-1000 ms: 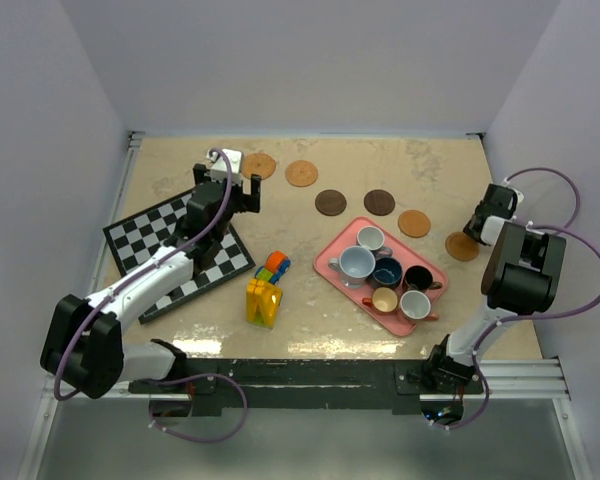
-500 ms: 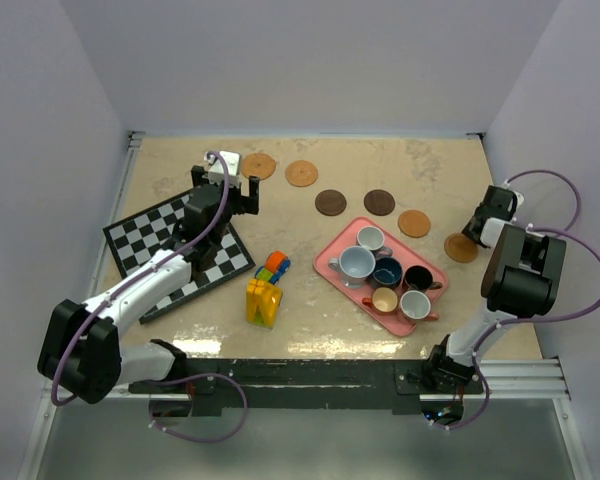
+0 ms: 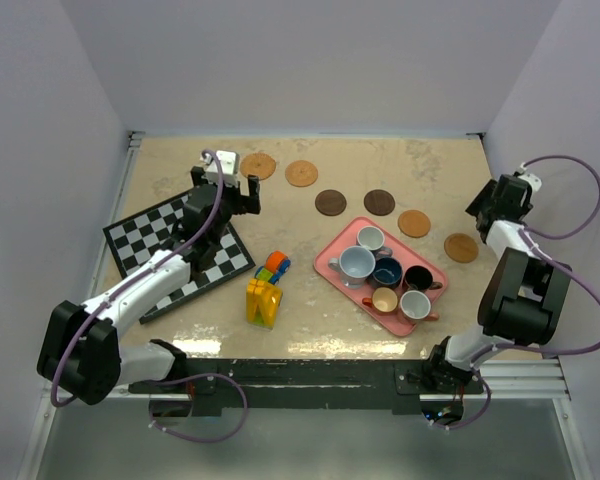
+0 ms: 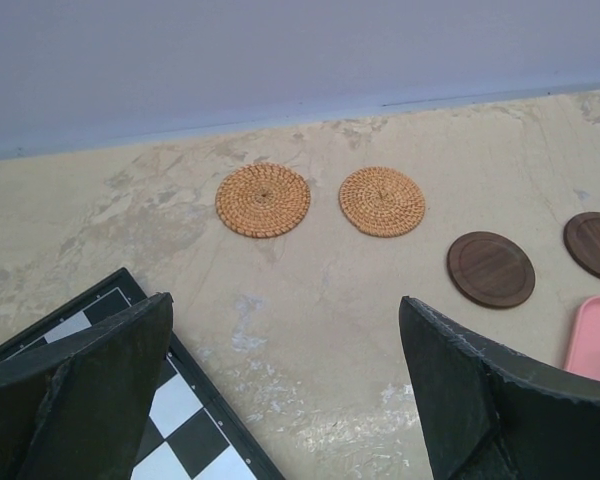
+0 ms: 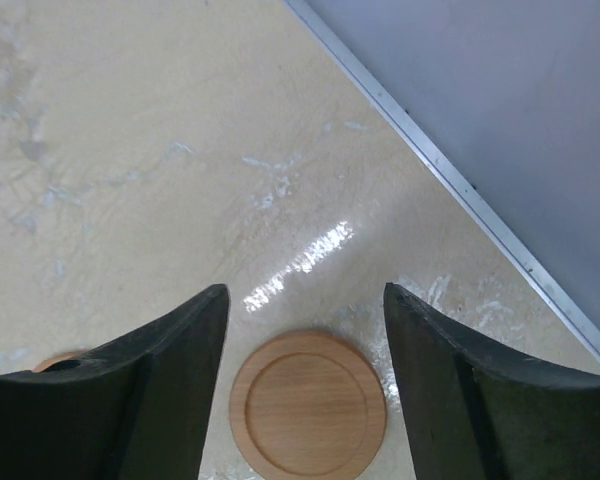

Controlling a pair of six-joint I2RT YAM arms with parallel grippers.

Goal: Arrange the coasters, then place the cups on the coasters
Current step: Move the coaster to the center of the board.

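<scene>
Blocks (image 3: 265, 290) and tray (image 3: 341, 244) of cups (image 3: 388, 272) sit between left gripper (image 4: 285, 305) and right gripper (image 5: 305, 300), both parted, empty.

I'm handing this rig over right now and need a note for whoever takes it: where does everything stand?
Left gripper: open, empty, hovering past the chessboard's far corner.
Right gripper: open, empty, above the rightmost tan coaster.
Six coasters lie in a curved row beyond the pink tray, all bare.
Six cups stand on the tray.
Done: coasters seem arranged. Left: every cup onto a coaster.
</scene>
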